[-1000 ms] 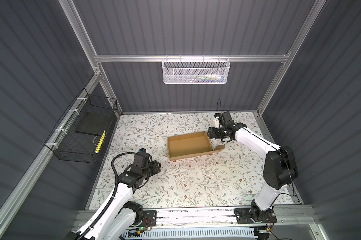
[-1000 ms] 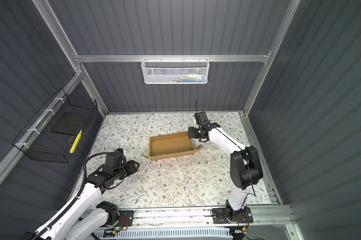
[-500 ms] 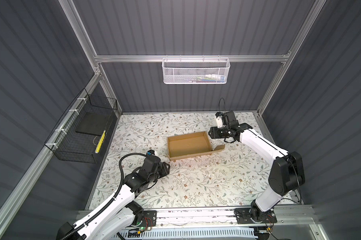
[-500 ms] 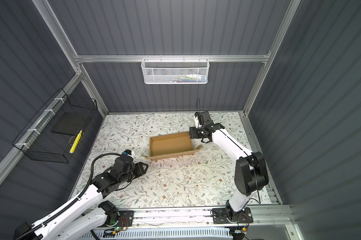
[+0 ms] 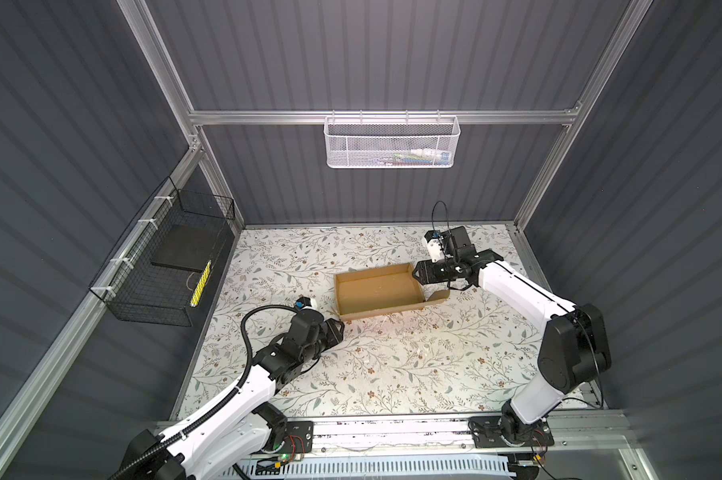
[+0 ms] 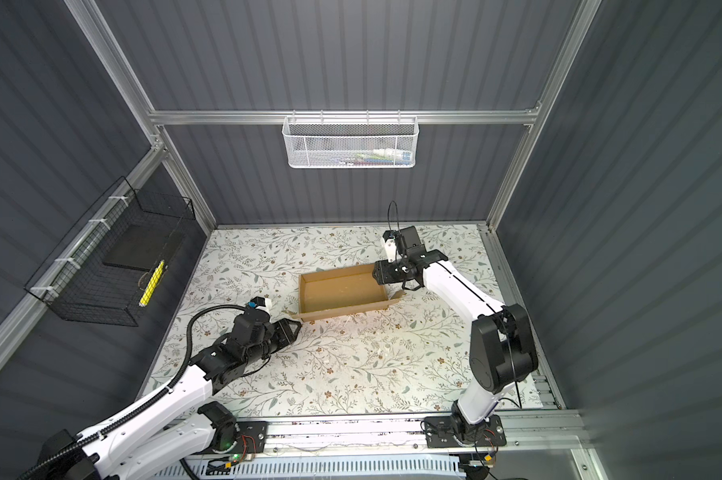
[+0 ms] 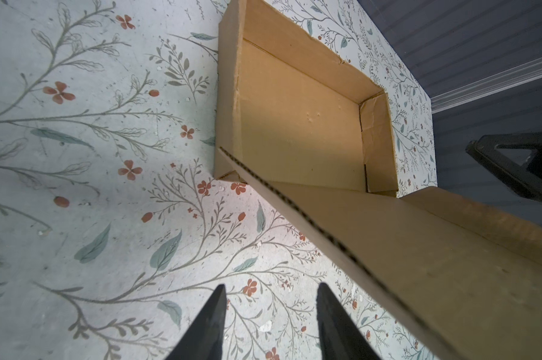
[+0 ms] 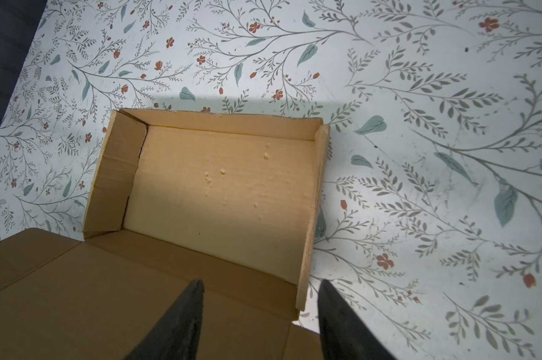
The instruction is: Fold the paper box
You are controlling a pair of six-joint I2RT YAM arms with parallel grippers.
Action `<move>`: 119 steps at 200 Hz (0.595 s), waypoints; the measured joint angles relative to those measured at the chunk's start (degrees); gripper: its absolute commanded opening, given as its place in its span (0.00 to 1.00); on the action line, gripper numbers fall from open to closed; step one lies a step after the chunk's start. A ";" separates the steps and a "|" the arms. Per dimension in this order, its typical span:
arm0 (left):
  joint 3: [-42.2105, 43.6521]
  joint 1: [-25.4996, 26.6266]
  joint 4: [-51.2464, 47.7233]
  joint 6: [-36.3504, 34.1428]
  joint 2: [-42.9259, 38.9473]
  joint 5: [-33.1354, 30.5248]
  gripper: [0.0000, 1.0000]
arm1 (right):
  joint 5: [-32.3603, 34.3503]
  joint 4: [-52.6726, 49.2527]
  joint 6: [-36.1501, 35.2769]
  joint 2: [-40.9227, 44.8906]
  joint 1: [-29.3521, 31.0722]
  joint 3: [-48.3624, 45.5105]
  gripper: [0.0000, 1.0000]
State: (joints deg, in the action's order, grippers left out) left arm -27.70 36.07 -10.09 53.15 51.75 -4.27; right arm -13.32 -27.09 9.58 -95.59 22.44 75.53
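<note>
Floral table (image 5: pixel 392 365): paper box (image 5: pixel 378 291) shallow tray, seemingly unclosed; left gripper (image 5: pixel 339 328), right gripper (image 5: pixel 415 273) spread.

White mesh basket (image 5: pixel 351 145) hangs on the rear rail w/ small items (image 5: pixel 423 157) at one end, too small to ID. Black wire basket (image 5: pixel 151 307) on the left wall holds a dark flat slab (image 5: pixel 182 245) & a yellow strip (image 5: pixel 200 282) near it. Floral-print tabletop (image 5: pixel 392 365) below, grey ribbed walls (image 5: pixel 371 54) around.

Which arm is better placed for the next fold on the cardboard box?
Probably the right. The right gripper is open at an end wall of the box, that wall's edge showing between its fingers. The left gripper is open too, but hovers over the table, short of the box's corner.
</note>
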 measured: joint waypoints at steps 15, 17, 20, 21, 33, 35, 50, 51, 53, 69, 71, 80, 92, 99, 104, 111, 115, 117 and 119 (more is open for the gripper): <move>0.02 0.00 1.03 0.04 0.90 -0.07 0.49 | -0.46 0.04 -0.22 0.00 0.24 -0.63 0.59; 0.02 0.00 1.22 0.04 0.98 -0.07 0.49 | -0.46 0.04 -0.24 0.00 0.24 -0.70 0.59; 0.02 0.00 1.42 0.04 1.14 -0.07 0.49 | -0.57 0.04 -0.26 0.00 0.26 -0.90 0.59; 0.02 0.00 1.44 0.04 1.25 -0.07 0.49 | -0.59 0.04 -0.28 0.00 0.28 -0.92 0.59; 0.02 0.00 2.40 0.04 2.03 -0.22 0.49 | -0.81 0.02 -0.44 0.00 0.39 -1.53 0.59; 0.02 0.00 2.54 0.02 2.21 -0.22 0.49 | -0.85 0.04 -0.46 0.00 0.39 -1.66 0.59; 0.02 0.00 3.41 0.02 3.37 -0.28 0.51 | -1.07 0.00 -0.61 0.00 0.50 -2.36 0.59; 0.02 0.00 3.45 0.04 3.48 -0.28 0.51 | -1.09 0.00 -0.63 0.00 0.50 -2.40 0.59; 0.02 0.00 3.63 0.02 3.69 -0.28 0.51 | -1.11 0.02 -0.66 0.00 0.50 -2.49 0.59; 0.00 0.00 4.20 0.02 5.18 -0.72 0.53 | -1.73 -0.13 -0.68 0.00 0.50 -2.95 0.59; -0.02 0.00 4.22 0.02 5.29 -0.72 0.53 | -1.79 -0.15 -0.68 0.00 0.50 -3.02 0.59; -0.15 0.00 4.35 -0.02 6.05 -1.07 0.53 | -2.05 -0.22 -0.68 0.00 0.50 -3.19 0.59; -0.44 0.00 4.76 -0.13 6.95 -1.64 0.54 | -2.36 -0.31 -0.70 0.00 0.50 -3.34 0.59; -0.68 0.00 5.05 -0.20 7.37 -2.01 0.55 | -2.45 -0.31 -0.70 0.07 0.50 -3.56 0.58; -0.94 0.00 5.07 -0.37 7.61 -2.25 0.55 | -2.60 -0.35 -0.72 0.11 0.50 -3.78 0.58; -1.38 0.00 5.18 -0.48 7.91 -2.67 0.56 | -2.71 -0.39 -0.70 0.20 0.50 -4.04 0.58; -1.62 0.00 5.31 -0.59 8.04 -2.91 0.56 | -2.82 -0.44 -0.70 0.26 0.50 -4.20 0.58; -1.70 0.00 5.38 -0.63 8.07 -3.06 0.56 | -2.86 -0.44 -0.70 0.31 0.50 -4.28 0.58; -1.84 0.00 5.44 -0.63 8.09 -3.17 0.56 | -2.95 -0.44 -0.70 0.31 0.50 -4.37 0.58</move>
State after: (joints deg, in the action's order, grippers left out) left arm -29.54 36.07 -4.64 52.51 59.83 -7.44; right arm -16.27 -27.53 8.88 -95.29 22.94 71.16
